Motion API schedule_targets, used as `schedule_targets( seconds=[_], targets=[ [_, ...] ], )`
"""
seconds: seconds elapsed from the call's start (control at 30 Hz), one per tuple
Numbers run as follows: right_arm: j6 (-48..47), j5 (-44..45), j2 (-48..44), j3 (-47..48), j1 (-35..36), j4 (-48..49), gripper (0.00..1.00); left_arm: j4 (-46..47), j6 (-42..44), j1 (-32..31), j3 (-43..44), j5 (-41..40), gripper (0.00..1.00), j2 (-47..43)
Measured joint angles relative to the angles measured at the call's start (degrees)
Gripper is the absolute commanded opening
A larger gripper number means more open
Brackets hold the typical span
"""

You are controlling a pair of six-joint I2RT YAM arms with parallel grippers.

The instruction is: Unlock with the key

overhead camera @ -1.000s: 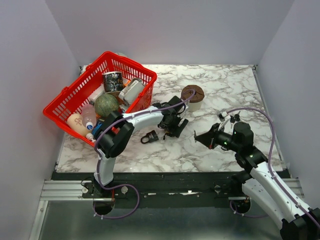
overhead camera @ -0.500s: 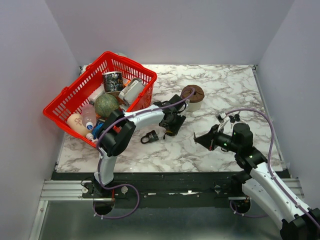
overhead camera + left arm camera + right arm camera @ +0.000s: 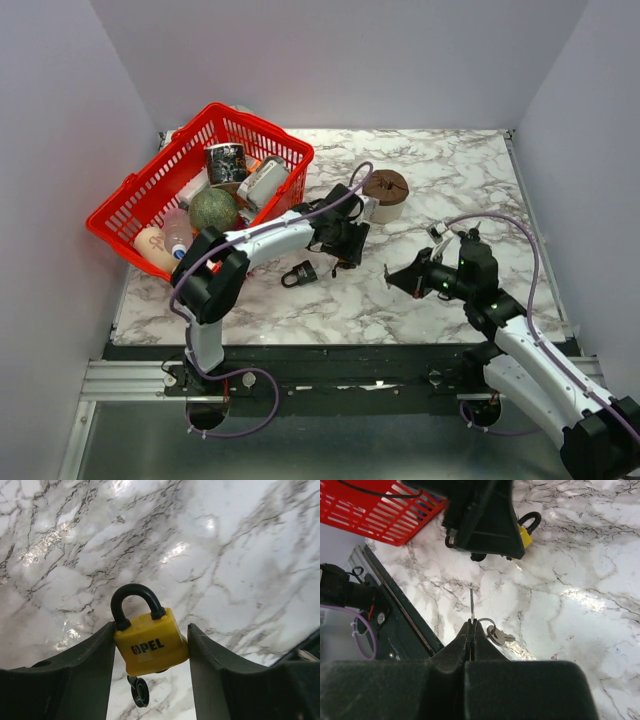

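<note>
We are working on the step of bringing key to lock. Our left gripper [image 3: 151, 626] is clamping the yellow plastic-bodied padlock [image 3: 150, 645] by its two sides, black shackle pointing away, over the white marble-patterned table [image 3: 240, 555], near the centre. We cannot tell whether the lock is lifted clear. Our right gripper [image 3: 471, 626] is pinched fully together on the tiny silvery metal key [image 3: 471, 602]. Its thin blade is sticking out crosswise from the fingertips. Its head is hidden between the pads, and a small wire ring [image 3: 485, 622] with a second silvery key [image 3: 499, 637] is dangling beside it. Key and padlock are apart, the key lying to the right and nearer. The keyhole is not showing in any view. We are judging that the next move calls for lining the blade up with the keyway, closing the gap slowly, then inserting and twisting. A small black padlock [image 3: 298, 273] is lying loose, near-left of the held one.
</note>
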Motion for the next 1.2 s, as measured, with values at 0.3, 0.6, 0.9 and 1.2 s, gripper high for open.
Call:
schedule_targets(
  seconds=[0.3, 0.6, 0.9, 1.2],
  targets=[
    [7.85, 7.96, 8.17, -1.31, 9.53, 8.63, 0.01, 11.23, -7.67, 0.59, -8.79, 2.73, 0.00, -14.43],
    [16.85, 13.42, 20.50, -1.20, 15.08, 17.38, 0.01, 13.92, -10.49, 0.92, -12.59, 3.41, 0.00, -14.82],
    [18.99, 13.94, 23.26, 2.45, 15.37, 20.15, 0.01, 14.36, -10.54, 0.90, -12.61, 3.43, 0.00, -14.84],
    [19.41, 13.94, 25.83, 3.50, 15.47, 20.94, 0.01, 14.45, -10.54, 0.90, -12.61, 3.43, 0.00, -14.84]
  ],
)
